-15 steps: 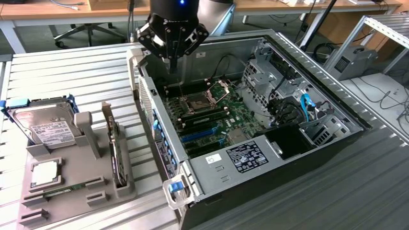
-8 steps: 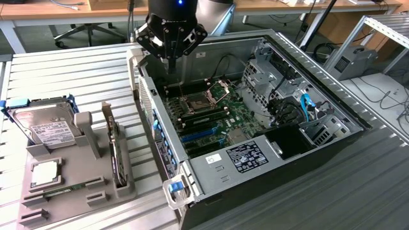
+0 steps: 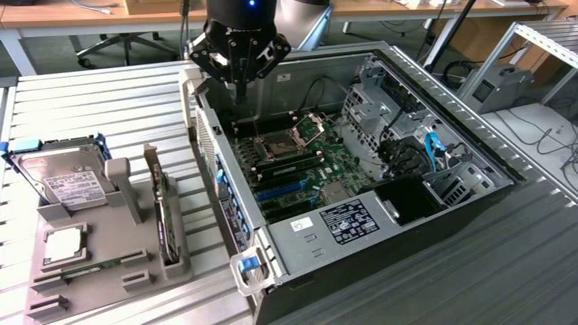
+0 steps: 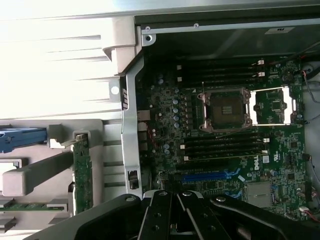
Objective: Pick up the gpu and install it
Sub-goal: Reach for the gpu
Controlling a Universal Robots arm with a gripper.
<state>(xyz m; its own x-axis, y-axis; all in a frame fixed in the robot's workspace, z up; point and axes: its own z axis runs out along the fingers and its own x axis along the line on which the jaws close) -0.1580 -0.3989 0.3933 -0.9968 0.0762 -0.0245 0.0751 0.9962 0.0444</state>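
Barely started by my read: jaws pinched shut, empty, hanging over the open pc case [image 3: 407, 271], gpu [image 3: 162, 206] on edge in the gray holder [image 3: 108, 271] on the tabletop [image 3: 91, 108], well apart from the jaws outside the case wall, pickup and install both left.

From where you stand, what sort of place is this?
Probably a robotics lab or workshop: an opened computer case sits on a slatted metal table, with desks and an office chair behind.

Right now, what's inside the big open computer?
A green motherboard with an open processor socket, blue cables and a labelled power supply. What lies under the power supply is hidden. The gpu stands outside in its holder.
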